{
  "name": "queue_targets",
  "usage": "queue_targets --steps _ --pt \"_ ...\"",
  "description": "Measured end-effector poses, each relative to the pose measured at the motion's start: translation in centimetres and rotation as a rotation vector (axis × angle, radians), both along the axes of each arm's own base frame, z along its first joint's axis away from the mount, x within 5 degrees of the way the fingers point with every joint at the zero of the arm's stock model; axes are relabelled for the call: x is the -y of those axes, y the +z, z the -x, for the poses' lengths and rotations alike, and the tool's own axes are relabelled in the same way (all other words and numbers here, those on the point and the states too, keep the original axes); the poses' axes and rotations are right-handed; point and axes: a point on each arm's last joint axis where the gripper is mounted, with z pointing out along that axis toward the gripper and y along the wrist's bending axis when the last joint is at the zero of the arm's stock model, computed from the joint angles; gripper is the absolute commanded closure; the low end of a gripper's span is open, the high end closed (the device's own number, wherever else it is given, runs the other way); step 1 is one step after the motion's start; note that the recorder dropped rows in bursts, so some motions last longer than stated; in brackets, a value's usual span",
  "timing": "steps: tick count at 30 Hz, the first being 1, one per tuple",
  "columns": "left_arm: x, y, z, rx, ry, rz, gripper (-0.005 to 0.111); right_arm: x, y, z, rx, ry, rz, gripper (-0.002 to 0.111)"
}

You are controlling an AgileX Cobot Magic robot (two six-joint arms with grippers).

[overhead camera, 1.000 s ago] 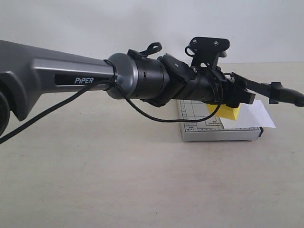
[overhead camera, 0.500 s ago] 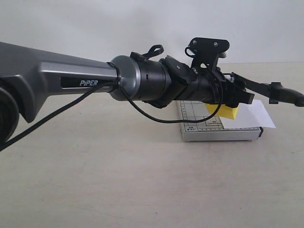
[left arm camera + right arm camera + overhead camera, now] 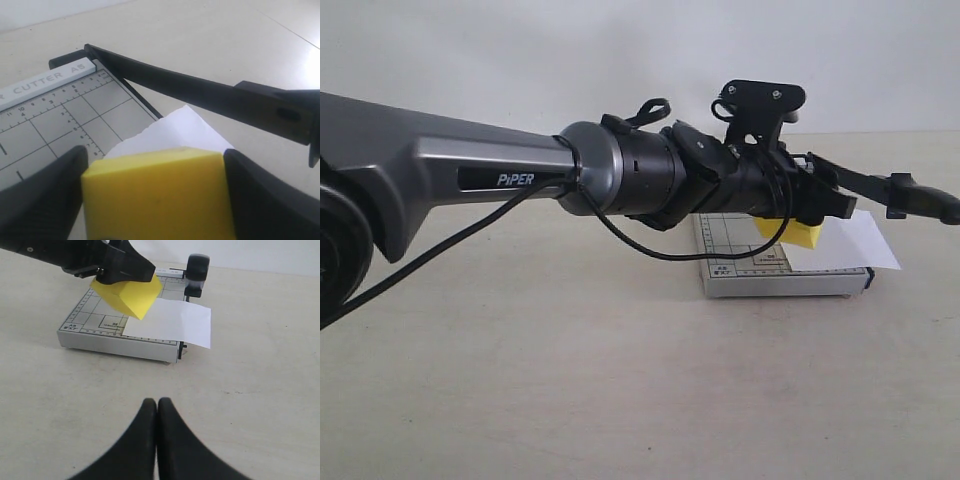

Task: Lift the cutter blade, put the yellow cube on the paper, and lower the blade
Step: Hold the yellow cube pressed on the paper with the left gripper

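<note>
My left gripper reaches in from the left and is shut on the yellow cube. The wrist view shows the cube pinched between both black fingers. It hangs tilted, close over the left edge of the white paper, which lies on the grey trimmer board and overhangs its right side. The cutter blade stands raised beyond the cube, with its handle at the end. My right gripper is shut on nothing, low over the table in front of the trimmer.
The trimmer sits on a plain beige table with a white wall behind. The left arm's long grey body spans the scene above the table's left half. No other objects show.
The left arm has slid a little further to the right, but the cube has hardly moved. The blade and paper have not moved.
</note>
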Motion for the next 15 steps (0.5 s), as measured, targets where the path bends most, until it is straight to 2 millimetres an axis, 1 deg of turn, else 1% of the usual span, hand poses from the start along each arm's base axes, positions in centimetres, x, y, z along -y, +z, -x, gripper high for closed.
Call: queue_targets --steps 15 --pt "0.19 -0.28 -0.26 0.011 -0.006 -0.009 0.102 0.00 0.00 0.00 0.000 0.000 0.000 0.108"
